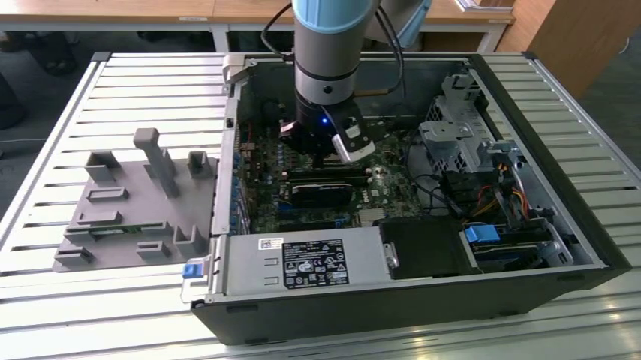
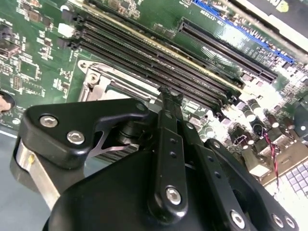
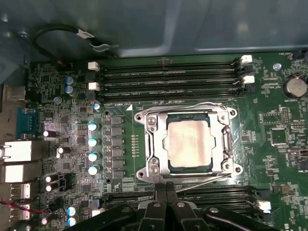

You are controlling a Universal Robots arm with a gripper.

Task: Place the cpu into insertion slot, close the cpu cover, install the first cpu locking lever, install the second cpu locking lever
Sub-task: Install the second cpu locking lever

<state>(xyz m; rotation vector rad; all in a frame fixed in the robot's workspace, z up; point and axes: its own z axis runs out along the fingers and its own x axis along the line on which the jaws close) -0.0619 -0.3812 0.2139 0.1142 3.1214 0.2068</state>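
Note:
In the first wrist view the cpu (image 3: 190, 144) lies flat in the insertion slot (image 3: 142, 174), silver face up. The cpu cover (image 3: 155, 144) is down over it, framing the chip through its window. One thin wire locking lever (image 3: 183, 107) runs along one edge of the socket and another locking lever (image 3: 202, 179) along the opposite edge. My gripper (image 3: 166, 191) is shut, its tips right at the end of that second lever; whether they touch it I cannot tell. The second wrist view has the shut gripper (image 2: 169, 92) over a silvery socket corner (image 2: 98, 82). The exterior view puts the gripper (image 1: 323, 159) low inside the case.
Long black memory slots (image 3: 168, 77) flank the socket on both sides. A row of capacitors (image 3: 94, 142) stands beside it. In the exterior view, a black module (image 1: 320, 189), the labelled power box (image 1: 300, 262) and a drive cage (image 1: 451, 142) crowd the case. A grey fixture (image 1: 130, 202) sits outside it.

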